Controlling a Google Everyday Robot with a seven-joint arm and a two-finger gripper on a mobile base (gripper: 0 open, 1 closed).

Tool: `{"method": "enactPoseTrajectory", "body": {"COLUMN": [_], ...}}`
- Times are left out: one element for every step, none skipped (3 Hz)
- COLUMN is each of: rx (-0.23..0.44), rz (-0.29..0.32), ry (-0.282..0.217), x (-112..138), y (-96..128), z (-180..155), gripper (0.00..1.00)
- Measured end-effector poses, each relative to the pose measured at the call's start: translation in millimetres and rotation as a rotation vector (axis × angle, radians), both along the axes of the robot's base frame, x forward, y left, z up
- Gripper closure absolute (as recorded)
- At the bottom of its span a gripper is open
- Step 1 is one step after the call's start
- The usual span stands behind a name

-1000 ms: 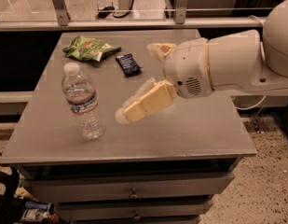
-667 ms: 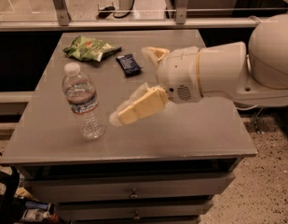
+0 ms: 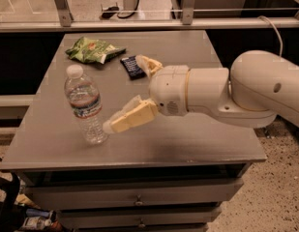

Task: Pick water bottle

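The water bottle [image 3: 85,105] is clear ribbed plastic with a white cap and a white, blue and red label band. It stands upright near the front left of the grey table [image 3: 197,144]. My gripper [image 3: 124,93] is open, just right of the bottle and pointing left towards it. The near finger's tip [image 3: 110,125] is close beside the bottle's lower half. The far finger [image 3: 146,63] reaches over the table behind it. Nothing is held.
A green snack bag [image 3: 94,50] lies at the back left of the table. A dark flat packet [image 3: 132,67] lies beside it, partly behind the far finger. Drawers [image 3: 139,199] sit under the tabletop. A railing [image 3: 139,24] runs behind the table.
The arm has moved left and forward, bringing the open gripper closer to the bottle. The bottle, bag and packet have not moved.
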State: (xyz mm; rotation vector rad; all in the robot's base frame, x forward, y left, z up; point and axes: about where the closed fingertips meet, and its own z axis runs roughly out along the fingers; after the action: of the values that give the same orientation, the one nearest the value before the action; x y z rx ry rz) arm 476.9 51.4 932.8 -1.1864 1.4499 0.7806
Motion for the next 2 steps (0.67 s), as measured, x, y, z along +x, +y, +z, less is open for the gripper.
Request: {"method": "enactPoseTrajectory", "body": {"rx": [0.030, 0.063], "rz": [0.027, 0.067], "ry": [0.001, 0.004], "x": [7.1, 15.3], "y": [14.3, 31.2], "z": [-10.1, -17.3], "gripper": [0.00, 0.00]}}
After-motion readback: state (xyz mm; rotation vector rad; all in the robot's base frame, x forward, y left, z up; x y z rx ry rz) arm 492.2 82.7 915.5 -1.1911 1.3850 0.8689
